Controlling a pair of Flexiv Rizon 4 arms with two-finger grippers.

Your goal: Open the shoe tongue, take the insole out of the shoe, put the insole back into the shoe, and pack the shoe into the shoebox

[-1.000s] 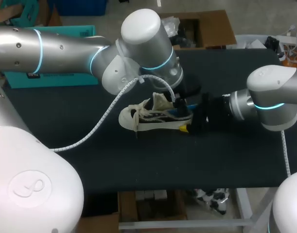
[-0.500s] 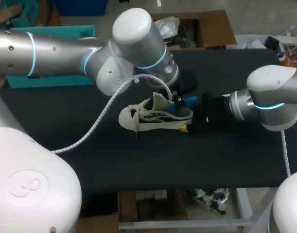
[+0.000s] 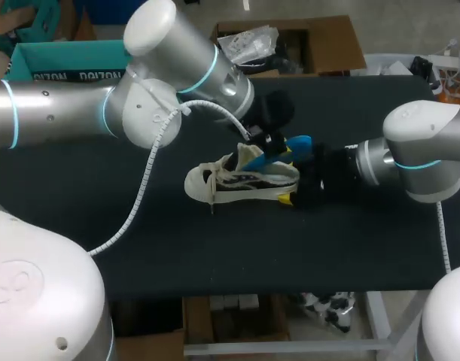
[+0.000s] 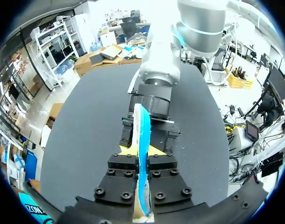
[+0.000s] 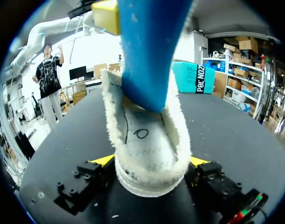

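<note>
Shoe (image 3: 237, 180) sits upright in the middle of the table (image 3: 214, 256), toe left, tongue pulled open. Blue insole (image 3: 282, 153) is mostly lifted out above the heel end, lower tip at the opening, pinched edge-on in the left hand (image 3: 269, 140); right hand (image 3: 296, 188) clamps the heel from both sides. Tongue step looks done, removal nearly done; left to do: get insole clear, put it back, pack shoe into the teal box (image 3: 64, 64) far left, likely the shoebox.
</note>
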